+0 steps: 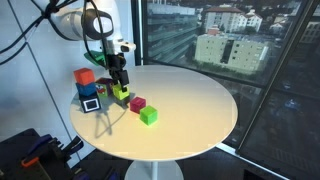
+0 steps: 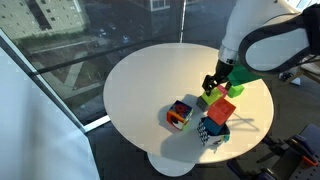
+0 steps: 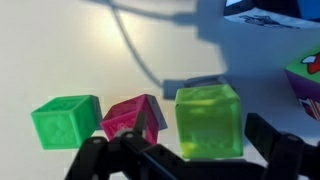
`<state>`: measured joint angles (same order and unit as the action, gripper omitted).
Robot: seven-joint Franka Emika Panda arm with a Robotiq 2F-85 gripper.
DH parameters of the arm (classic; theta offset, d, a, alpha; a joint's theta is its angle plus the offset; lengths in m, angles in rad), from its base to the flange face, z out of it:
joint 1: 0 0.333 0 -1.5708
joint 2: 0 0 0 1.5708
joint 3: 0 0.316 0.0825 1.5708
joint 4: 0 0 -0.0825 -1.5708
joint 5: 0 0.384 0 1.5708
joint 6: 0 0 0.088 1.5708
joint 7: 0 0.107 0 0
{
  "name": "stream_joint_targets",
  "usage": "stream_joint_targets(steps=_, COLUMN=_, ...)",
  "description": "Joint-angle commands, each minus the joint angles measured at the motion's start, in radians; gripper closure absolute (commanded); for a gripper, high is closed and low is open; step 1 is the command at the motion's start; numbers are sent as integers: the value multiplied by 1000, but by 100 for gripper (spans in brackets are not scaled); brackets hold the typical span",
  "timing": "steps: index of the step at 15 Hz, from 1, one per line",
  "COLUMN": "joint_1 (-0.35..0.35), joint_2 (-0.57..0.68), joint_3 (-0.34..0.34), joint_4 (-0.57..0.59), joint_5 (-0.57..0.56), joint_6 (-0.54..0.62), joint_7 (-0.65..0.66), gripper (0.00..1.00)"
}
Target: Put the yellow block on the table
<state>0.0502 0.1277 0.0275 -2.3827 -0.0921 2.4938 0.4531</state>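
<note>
Round table: Panda's gripper hangs low near the edge on the robot's side, next to a stack of coloured blocks. Wrist view: fingers spread wide, gripping nothing, flanking the yellow block. The block looks seated on a dark grey block in a row with the magenta cube beside it and the green cube beyond. Judged step: just before the grasp; next move calls for closing the fingers on the yellow block, taking care that neither one nudges the magenta neighbour.

Table mostly bare; magenta cube, green cube crowd yellow block; block stack beside.
</note>
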Motion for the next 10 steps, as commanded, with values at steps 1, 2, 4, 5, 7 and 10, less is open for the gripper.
stream_joint_targets(steps=1, joint_1=19, joint_2=27, joint_3=-20, joint_4=26, joint_5=-38, joint_6=8, joint_7=48, gripper=0)
stream_joint_targets(steps=2, joint_1=21, joint_2=32, joint_3=-23, joint_4=27, joint_5=-42, joint_6=10, joint_7=55, gripper=25)
stream_joint_targets(steps=4, joint_1=25, joint_2=36, joint_3=-27, joint_4=28, joint_5=-54, joint_6=9, joint_7=65, gripper=34)
stream_joint_targets(steps=5, joint_1=26, joint_2=37, joint_3=-28, joint_4=30, joint_5=-50, joint_6=4, joint_7=65, gripper=44)
stream_joint_targets(steps=7, joint_1=22, joint_2=33, joint_3=-29, joint_4=33, joint_5=-34, joint_6=-12, joint_7=48, gripper=60)
stream_joint_targets(steps=10, joint_1=12, joint_2=18, joint_3=-36, joint_4=35, joint_5=-17, joint_6=-30, joint_7=23, gripper=70)
